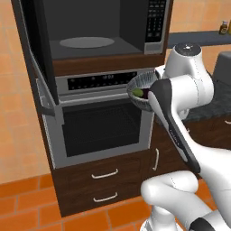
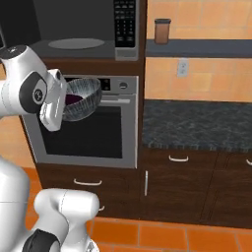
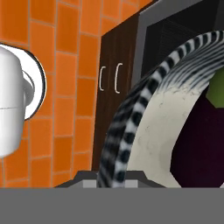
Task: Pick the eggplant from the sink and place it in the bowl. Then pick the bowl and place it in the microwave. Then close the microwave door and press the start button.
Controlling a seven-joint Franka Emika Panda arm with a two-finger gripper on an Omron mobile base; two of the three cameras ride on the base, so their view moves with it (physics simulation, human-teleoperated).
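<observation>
My gripper is shut on the streaky rim of the grey bowl, which it holds tilted in the air. The eggplant lies inside the bowl, its green end up. In the left base view the bowl hangs in front of the oven's control strip, below and right of the open microwave. The eggplant shows in it. The microwave door is swung out to the left. From the right, the bowl sits beside my hand, under the microwave. The sink is out of view.
A steel oven with a horizontal handle fills the space below the microwave, with two drawers beneath. To the right run a dark speckled counter, lower cabinets and a shelf with a brown jar. The floor is orange tile.
</observation>
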